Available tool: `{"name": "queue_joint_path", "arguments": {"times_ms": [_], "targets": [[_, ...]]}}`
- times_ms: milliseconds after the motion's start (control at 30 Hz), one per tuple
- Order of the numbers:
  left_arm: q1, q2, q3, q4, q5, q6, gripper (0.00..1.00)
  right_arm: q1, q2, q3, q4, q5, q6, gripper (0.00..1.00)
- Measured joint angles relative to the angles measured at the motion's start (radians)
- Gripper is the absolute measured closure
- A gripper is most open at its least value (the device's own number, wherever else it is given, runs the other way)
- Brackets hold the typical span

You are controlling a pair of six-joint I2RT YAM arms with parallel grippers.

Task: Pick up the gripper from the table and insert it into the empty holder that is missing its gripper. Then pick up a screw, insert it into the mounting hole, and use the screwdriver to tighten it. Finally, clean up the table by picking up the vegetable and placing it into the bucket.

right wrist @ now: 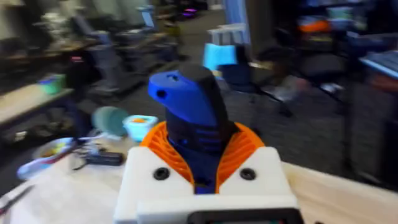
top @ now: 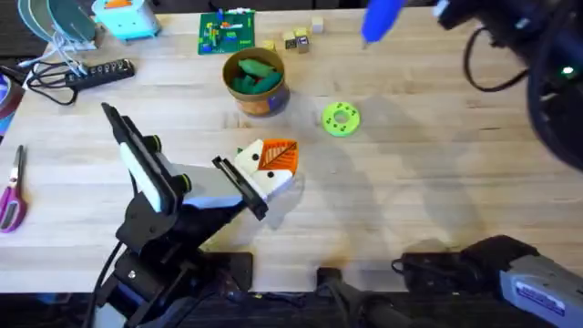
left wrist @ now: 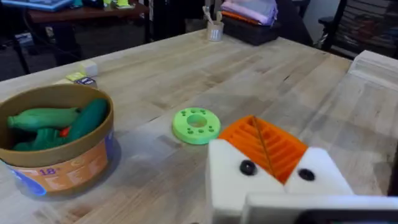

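Bucket [left wrist: 56,168] label — "18" legible

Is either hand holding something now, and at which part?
The right hand holds the blue screwdriver around its body, raised above the table. The left hand holds nothing.

I count 1 bucket [top: 256,84] w/ at least 3 green toy vegetables [left wrist: 59,121] in it. 1 lime-green disc [top: 342,118]. 1 blue screwdriver [right wrist: 193,118]. 1 green circuit board [top: 228,32], at least 4 small wood blocks [top: 301,36], 1 power strip [top: 98,71], 1 pair of scissors [top: 13,191].
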Motion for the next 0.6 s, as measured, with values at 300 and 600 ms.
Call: {"name": "queue_joint_path", "arguments": {"times_ms": [300, 600], "targets": [[0.000, 0.000, 0.000, 0.000, 0.000, 0.000, 0.991, 0.255, 0.056, 0.000, 0.183, -0.087, 0.022, 0.891], [0.000, 0.000, 0.000, 0.000, 0.000, 0.000, 0.991, 0.363, 0.056, 0.000, 0.203, -0.096, 0.109, 0.895]]}}
